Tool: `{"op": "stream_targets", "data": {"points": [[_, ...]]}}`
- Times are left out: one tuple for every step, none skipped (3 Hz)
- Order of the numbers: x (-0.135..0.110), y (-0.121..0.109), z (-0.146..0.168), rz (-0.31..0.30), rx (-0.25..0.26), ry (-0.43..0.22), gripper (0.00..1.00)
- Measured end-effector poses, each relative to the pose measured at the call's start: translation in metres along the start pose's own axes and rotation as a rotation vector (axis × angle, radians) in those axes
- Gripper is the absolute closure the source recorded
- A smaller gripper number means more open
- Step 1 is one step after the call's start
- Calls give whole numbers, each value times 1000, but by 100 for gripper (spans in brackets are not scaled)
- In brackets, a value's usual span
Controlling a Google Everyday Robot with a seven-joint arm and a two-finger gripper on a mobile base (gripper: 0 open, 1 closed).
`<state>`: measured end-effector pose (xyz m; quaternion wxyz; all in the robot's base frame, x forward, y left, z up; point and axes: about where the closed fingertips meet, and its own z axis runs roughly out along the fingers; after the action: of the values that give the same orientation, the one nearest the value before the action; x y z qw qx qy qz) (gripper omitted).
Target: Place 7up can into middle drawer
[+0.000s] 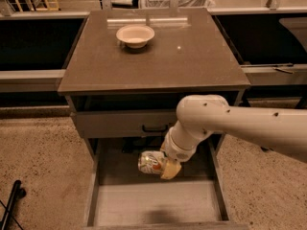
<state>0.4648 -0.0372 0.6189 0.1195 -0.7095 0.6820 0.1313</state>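
Note:
The 7up can [150, 163] is white and green with silver ends. It lies on its side in my gripper [163, 167], well above the middle drawer's pale grey floor [153, 202]. The drawer is pulled out wide, with thin low side walls. My gripper's cream fingers [171, 169] are closed on the can's right end. My white arm [225, 123] comes in from the right and reaches down toward the drawer.
A cream round bowl [135, 35] sits at the back of the brown cabinet top [153, 56]. The upper drawer front with a black handle [154, 127] is closed above the open drawer. A black object [10, 207] lies on the speckled floor at left.

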Motion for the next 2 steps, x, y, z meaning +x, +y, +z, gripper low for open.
{"op": "stream_targets", "data": {"points": [[72, -13, 51, 132, 67, 54, 100], [122, -31, 88, 225, 149, 70, 100]]}}
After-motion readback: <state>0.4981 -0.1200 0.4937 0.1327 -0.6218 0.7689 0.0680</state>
